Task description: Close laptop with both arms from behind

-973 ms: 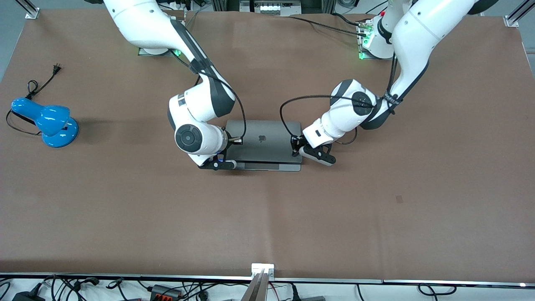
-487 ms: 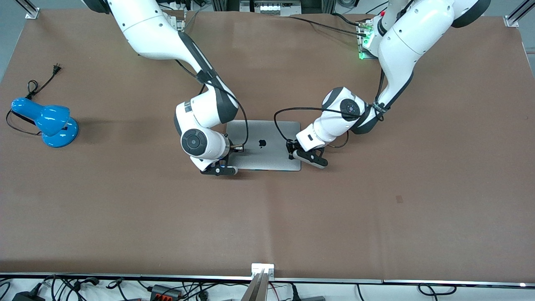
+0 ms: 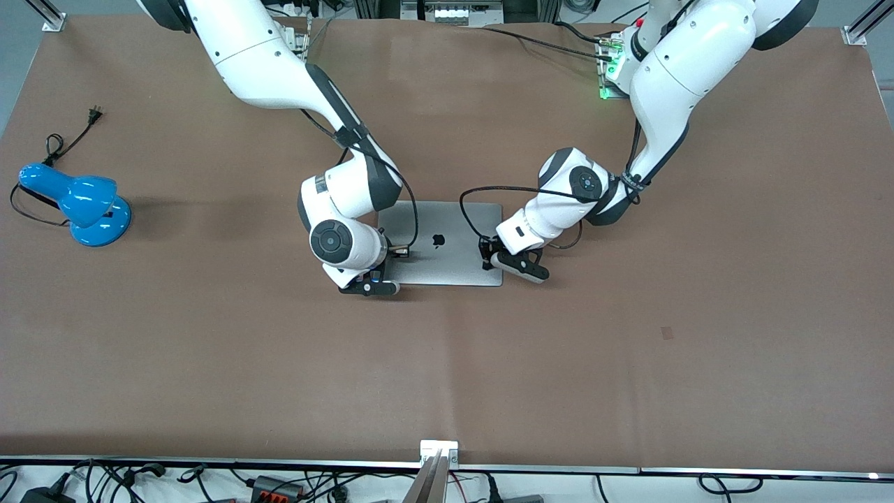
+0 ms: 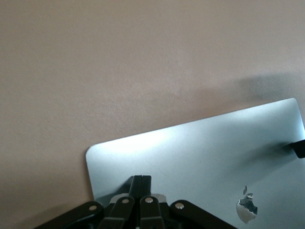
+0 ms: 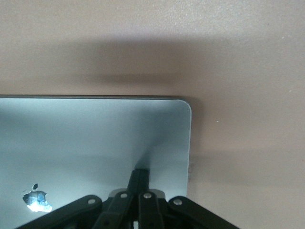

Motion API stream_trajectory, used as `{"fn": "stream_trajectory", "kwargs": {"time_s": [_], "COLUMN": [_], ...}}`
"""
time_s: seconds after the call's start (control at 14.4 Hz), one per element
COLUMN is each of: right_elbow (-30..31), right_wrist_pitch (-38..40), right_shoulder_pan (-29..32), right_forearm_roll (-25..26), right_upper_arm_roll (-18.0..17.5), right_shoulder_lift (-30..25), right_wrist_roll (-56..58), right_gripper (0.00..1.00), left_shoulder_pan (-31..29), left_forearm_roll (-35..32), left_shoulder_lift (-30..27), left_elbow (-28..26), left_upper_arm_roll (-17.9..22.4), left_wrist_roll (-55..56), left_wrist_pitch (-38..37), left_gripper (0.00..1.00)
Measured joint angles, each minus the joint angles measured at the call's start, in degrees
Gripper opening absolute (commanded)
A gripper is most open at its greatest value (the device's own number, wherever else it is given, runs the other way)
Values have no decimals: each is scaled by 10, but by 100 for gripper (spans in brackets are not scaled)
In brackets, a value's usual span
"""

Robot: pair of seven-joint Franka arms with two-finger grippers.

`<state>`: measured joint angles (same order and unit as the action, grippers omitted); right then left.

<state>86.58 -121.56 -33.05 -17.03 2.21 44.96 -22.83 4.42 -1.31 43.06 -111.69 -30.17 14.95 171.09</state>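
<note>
The space-grey laptop point(image 3: 447, 262) lies shut and flat on the brown table, lid up, with the black apple logo point(image 3: 438, 241) showing. My right gripper point(image 3: 384, 269) is shut, with its fingertips pressed on the lid near the edge toward the right arm's end. In the right wrist view, the gripper point(image 5: 139, 174) rests on the lid point(image 5: 95, 133) close to a corner. My left gripper point(image 3: 487, 253) is shut and presses the lid near the edge toward the left arm's end. It shows on the lid point(image 4: 200, 148) in the left wrist view point(image 4: 141, 180).
A blue desk lamp point(image 3: 84, 199) with a black cord lies toward the right arm's end of the table. Cables and power strips run along the table edge nearest the front camera.
The lid has gone down from partly open to flat shut. Both grippers came down with it and shifted slightly nearer to the front camera.
</note>
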Motion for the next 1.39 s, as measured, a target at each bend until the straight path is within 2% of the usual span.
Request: {"fn": "stream_trajectory", "kwargs": {"time_s": [0.28, 0.49, 0.63, 0.83, 1.04, 1.11, 1.18, 1.25, 1.32, 1.39], "right_elbow": [-1, -15, -21, -31, -43, -45, -46, -46, -46, -46], "right_wrist_pitch": [0, -2, -2, 10, 57, 78, 103, 130, 158, 184], "right_shoulder_pan": [0, -2, -2, -2, 0, 3, 8, 15, 24, 36], "right_forearm_roll": [1, 1, 7, 36, 61, 69, 73, 74, 76, 77], "right_upper_arm_roll": [0, 0, 0, 3, 24, 30, 35, 38, 40, 40], "right_shoulder_lift": [0, 1, 1, -3, -38, -57, -77, -97, -115, -132], "right_wrist_roll": [0, 0, 0, 0, 2, 5, 12, 21, 35, 51], "right_gripper": [0, 0, 0, 0, 0, 0, 0, 0, 0, 24], "left_shoulder_pan": [-4, -25, -55, -94, -113, -123, -134, -146, -159, -172], "left_forearm_roll": [-9, -9, -9, -9, -9, -9, -9, -9, -9, -9], "left_shoulder_lift": [-9, -40, -75, -133, -166, -169, -169, -169, -169, -170], "left_elbow": [15, 22, 31, 62, 117, 140, 162, 183, 202, 219], "left_upper_arm_roll": [1, -7, -25, -47, -50, -50, -50, -50, -50, -49], "left_wrist_roll": [-21, -72, -94, -107, -122, -130, -139, -148, -158, -166], "left_wrist_pitch": [-4, -79, -180, -377, -567, -622, -675, -720, -761, -800], "left_gripper": [0, 0, 0, 0, 2, 5, 13, 34, 66, 100]}}
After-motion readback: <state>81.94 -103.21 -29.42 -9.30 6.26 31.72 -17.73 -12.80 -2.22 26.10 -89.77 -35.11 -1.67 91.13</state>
